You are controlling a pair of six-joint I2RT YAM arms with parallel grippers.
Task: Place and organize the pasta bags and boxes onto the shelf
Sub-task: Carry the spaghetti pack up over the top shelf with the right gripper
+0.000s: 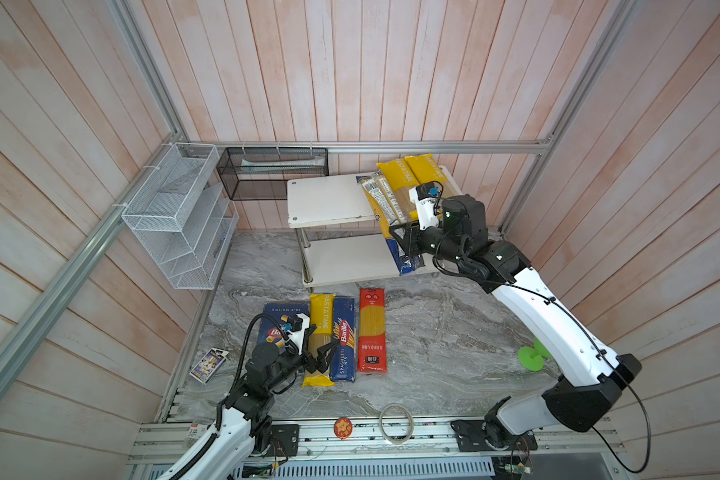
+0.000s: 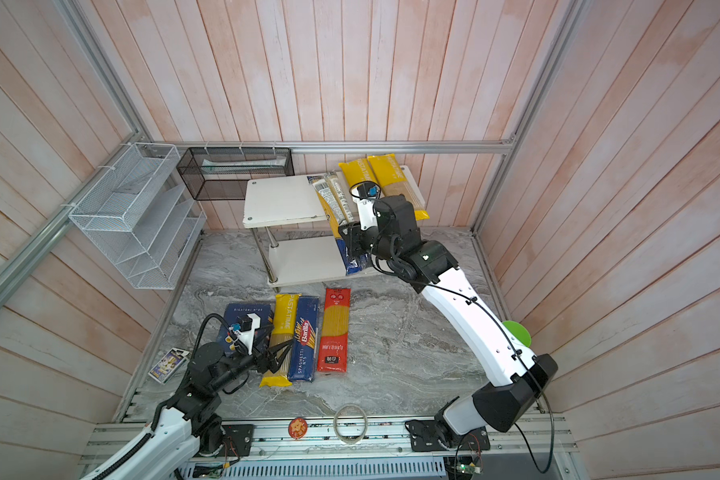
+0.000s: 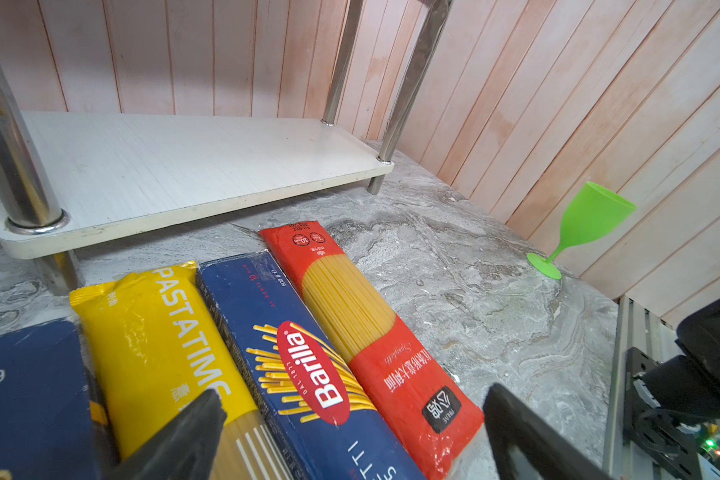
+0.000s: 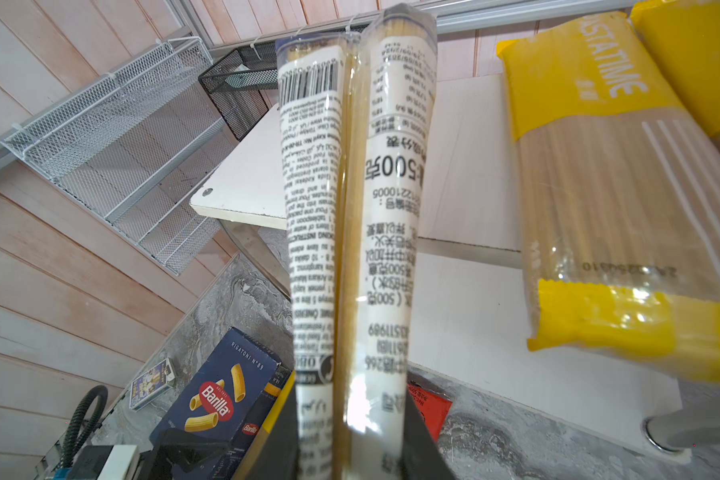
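Right fingers tight on clear bag

The wide blue box reads "Barilla" and "RIGATONI N°89". The narrow blue box reads "Barilla" and "SPAGHETTI N°5". A yellow bag on the tabletop and a second yellow bag on the shelf both carry "PASTATIME". The clear bag has "500" on its label.

- Robot lab test cell, staged as a pantry corner.
- Boxed in by aluminium frame rails and plank-pattern wall panels, over a marble-look tabletop.
- White robot arm bolted to a slotted rail at the front edge, with a bare circuit board and loose wiring beside.
- Pantry-style props: low shelf, red spaghetti bag, green plastic goblet, wire-mesh rack tied to the frame.
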